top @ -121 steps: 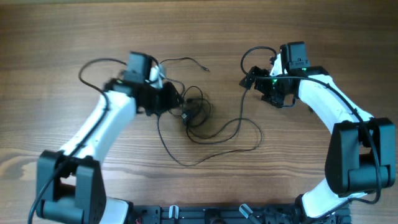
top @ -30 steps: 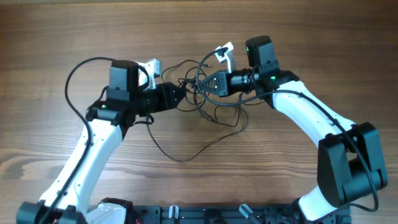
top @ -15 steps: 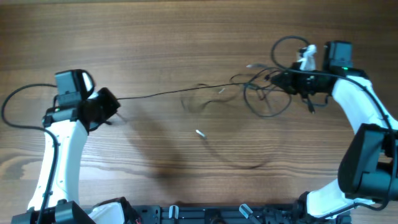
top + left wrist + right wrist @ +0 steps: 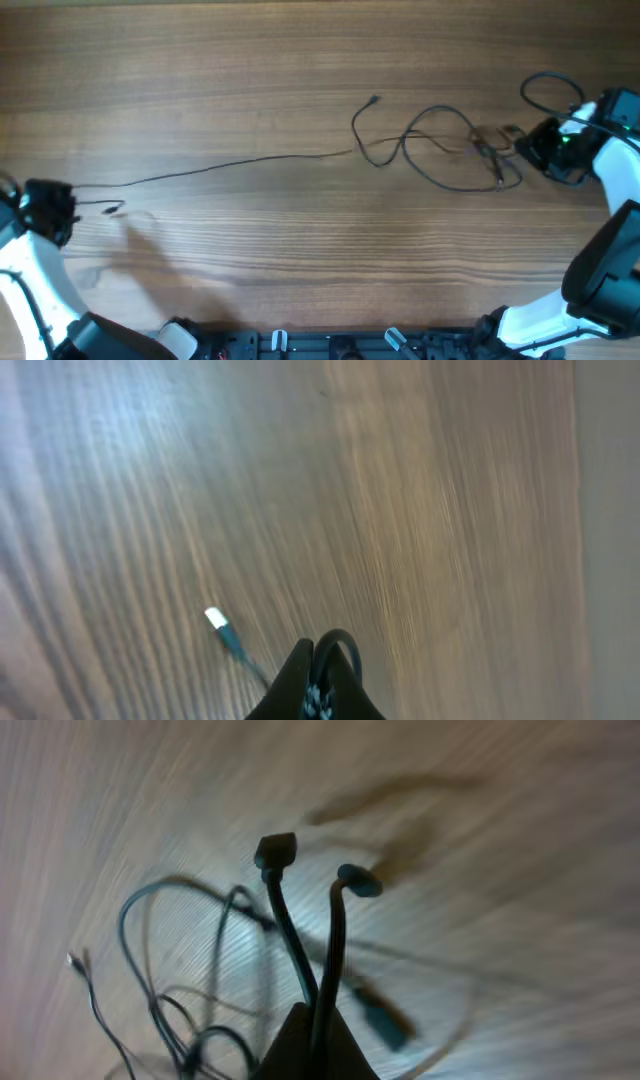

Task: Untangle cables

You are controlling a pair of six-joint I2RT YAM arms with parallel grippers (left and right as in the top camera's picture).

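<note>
The cables lie spread across the wooden table. One thin black cable (image 4: 230, 165) runs in a long line from my left gripper (image 4: 64, 212) at the far left to a loose tangle of loops (image 4: 440, 150) at the right. A free plug (image 4: 373, 100) pokes up from the tangle. My left gripper (image 4: 318, 678) is shut on a small bend of cable (image 4: 343, 643), and a pale plug end (image 4: 216, 619) lies beside it. At the far right, my right gripper (image 4: 530, 150) is shut on two cable strands (image 4: 322, 960) whose plugs (image 4: 276, 850) stick out past the jaws (image 4: 313, 1042).
The right arm's own thicker lead (image 4: 545, 90) loops behind its wrist. A dark mounting rail (image 4: 330, 345) runs along the table's front edge. The right arm's white link (image 4: 620, 170) stands along the right edge.
Both arms have swung apart, the left to the far left and the right to the far right. The left gripper closed on a cable, which is now drawn out long, and the bundle has loosened.
</note>
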